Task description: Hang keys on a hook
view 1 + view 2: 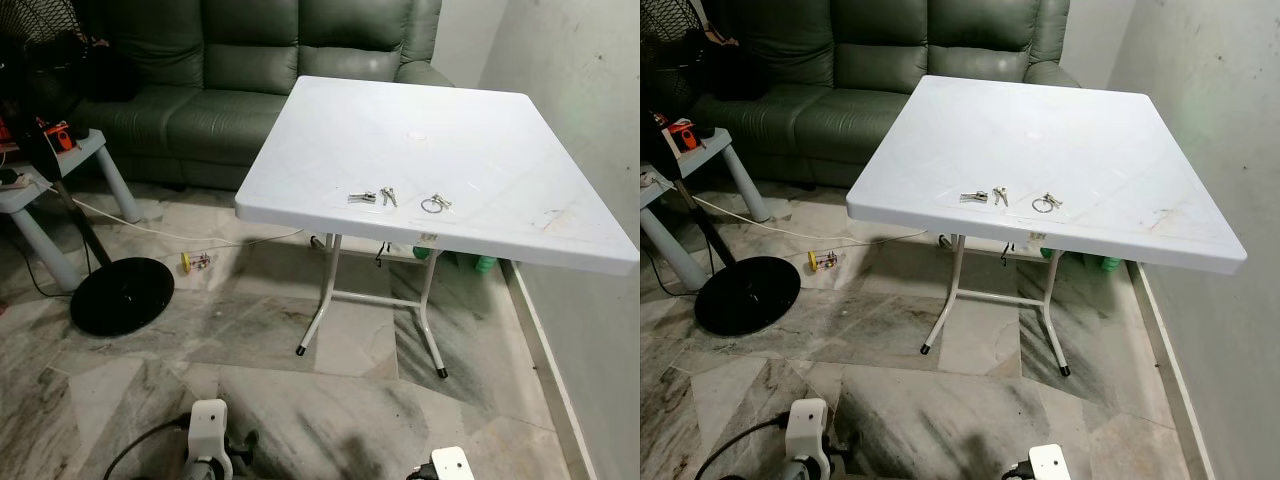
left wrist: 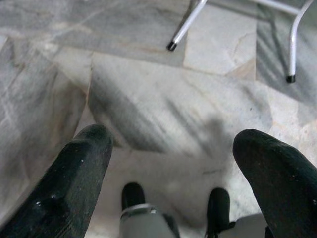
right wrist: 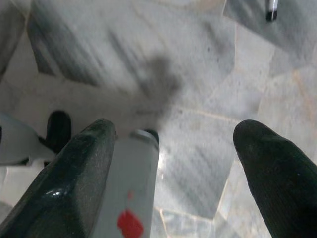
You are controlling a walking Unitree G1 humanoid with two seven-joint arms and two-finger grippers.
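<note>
Three sets of keys lie near the front edge of a white folding table (image 1: 480,130): two small bunches of keys (image 1: 372,197) and, to their right, a key on a ring (image 1: 434,204). Both arms hang low over the marble floor, well short of the table, their white wrists at the bottom of the left eye view. My left gripper (image 2: 171,144) is open, its black fingers (image 2: 81,163) spread wide above the floor. My right gripper (image 3: 173,144) is also open, with nothing between its fingers (image 3: 84,158).
A green sofa (image 1: 230,90) stands behind the table, and a wall (image 1: 590,80) runs along its right side. At the left are a fan's black round base (image 1: 122,294), a small grey side table (image 1: 60,165) and a white cable (image 1: 150,230). Marble floor lies between me and the table legs (image 1: 318,310).
</note>
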